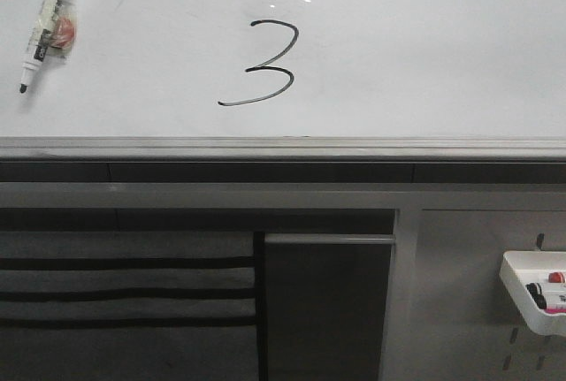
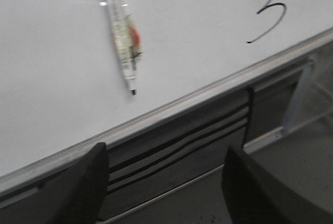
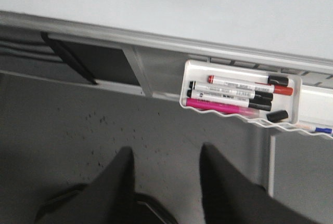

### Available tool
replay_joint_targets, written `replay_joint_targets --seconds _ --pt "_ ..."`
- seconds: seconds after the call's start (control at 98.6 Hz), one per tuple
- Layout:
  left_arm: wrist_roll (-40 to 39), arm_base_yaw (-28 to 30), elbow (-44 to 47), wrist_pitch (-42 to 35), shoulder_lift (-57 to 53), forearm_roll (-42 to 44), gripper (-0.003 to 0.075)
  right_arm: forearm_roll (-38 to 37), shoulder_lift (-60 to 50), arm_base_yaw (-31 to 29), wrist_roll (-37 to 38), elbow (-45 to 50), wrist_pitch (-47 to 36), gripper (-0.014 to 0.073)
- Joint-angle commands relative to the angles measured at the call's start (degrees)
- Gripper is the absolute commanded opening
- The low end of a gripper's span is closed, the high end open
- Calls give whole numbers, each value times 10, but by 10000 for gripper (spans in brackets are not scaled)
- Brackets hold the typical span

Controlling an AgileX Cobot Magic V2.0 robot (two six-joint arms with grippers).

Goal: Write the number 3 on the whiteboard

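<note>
Starting at the left, I see a marker (image 1: 46, 23) lying flat on the whiteboard (image 1: 424, 54), uncapped tip down, clear of the ink, so I judge it was set there once the writing was finished. My left gripper (image 2: 164, 182) hangs below the ledge (image 1: 283, 147) with fingers apart and nothing between them, free of the pen. Mid-board sits the 3 (image 1: 263, 63), slanted, its tail sweeping left, just above the ledge; to me the task looks complete. Further right, the tray (image 3: 190, 86) keeps spare markers (image 3: 234, 96) together on the panel. My right gripper (image 3: 166, 180) hovers before it, fingers spread and empty
</note>
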Motion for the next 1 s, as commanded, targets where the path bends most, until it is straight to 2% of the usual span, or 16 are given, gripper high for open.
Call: replay_joint_targets --seconds 0.0,0.041,0.122,0.223,0.284,0.477,0.73,0.994 --pt "-51 29 -6 -22 -48 22 358 14 -55 -4 14 29 -83 96" --pt "-54 43 1 -35 -66 20 309 21 -84 -4 14 57 -131 20" --pt "-60 58 26 -74 -102 -3 197 25 -140 -4 14 117 -225 -76" --pt "-61 59 59 -137 -126 -67 52 32 -190 -4 15 180 -324 -74" --pt "-61 59 75 -152 -132 -89 -18 32 -212 -4 15 203 -333 -74" --pt "-61 59 103 -153 -132 -89 -18 32 -232 -4 15 241 -305 -74" --pt "-61 59 125 -165 -135 -76 -18 32 -232 -4 15 249 -306 -74" --pt "-61 40 207 -225 -281 -1 -18 32 -232 -4 15 249 -307 -74"
